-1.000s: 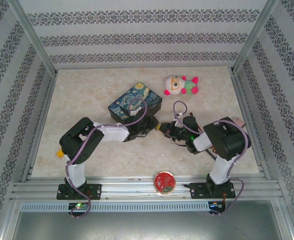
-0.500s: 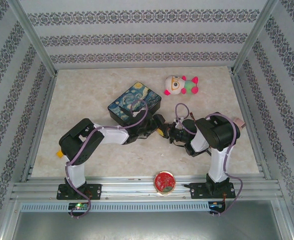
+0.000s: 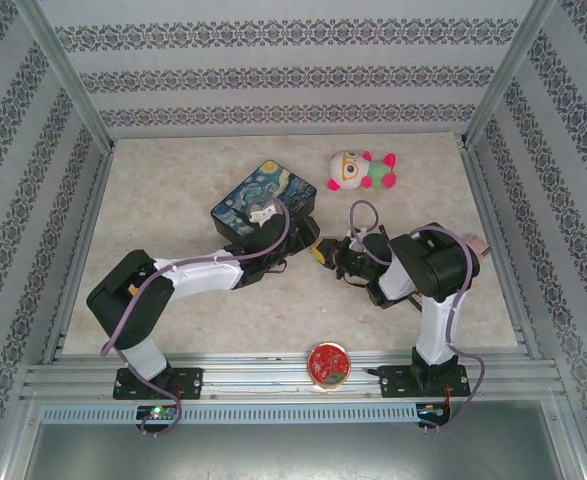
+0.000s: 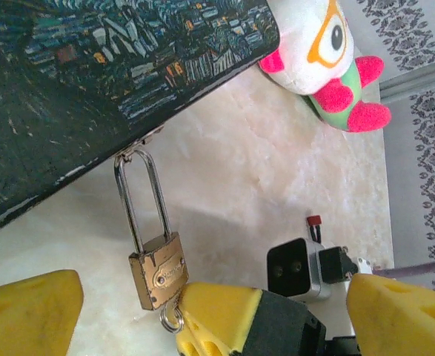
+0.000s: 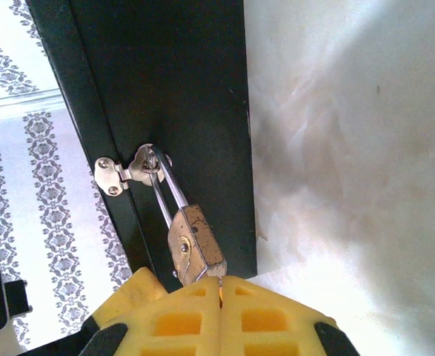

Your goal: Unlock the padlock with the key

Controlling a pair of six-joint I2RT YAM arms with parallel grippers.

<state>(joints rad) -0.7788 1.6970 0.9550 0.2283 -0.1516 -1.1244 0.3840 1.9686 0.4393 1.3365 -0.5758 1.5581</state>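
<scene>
A glossy cream table [image 3: 173,200] with a marbled pattern holds a flat rectangular tin [image 3: 263,200]. Its lid is painted with a swirling blue night sky and a village, and its side wall is plain and dark. Behind it lies a soft toy [image 3: 361,170] in white, pink and green with a round orange-rimmed eye. A round red disc [image 3: 328,363] sits at the near edge. The left gripper [image 3: 308,243] is spread wide and holds nothing, its blocky yellow fingers either side of the padlock [image 4: 158,268]. This is a small brass block with a long silvery shackle hooked through the tin's metal hasp [image 5: 132,170], and the oval stamp on its face is too small to read. The right gripper [image 5: 221,285] is pinched closed at the padlock's base on the key [image 5: 220,280], a thin, mostly hidden sliver. A tiny wire ring [image 4: 171,320] hangs there.
</scene>
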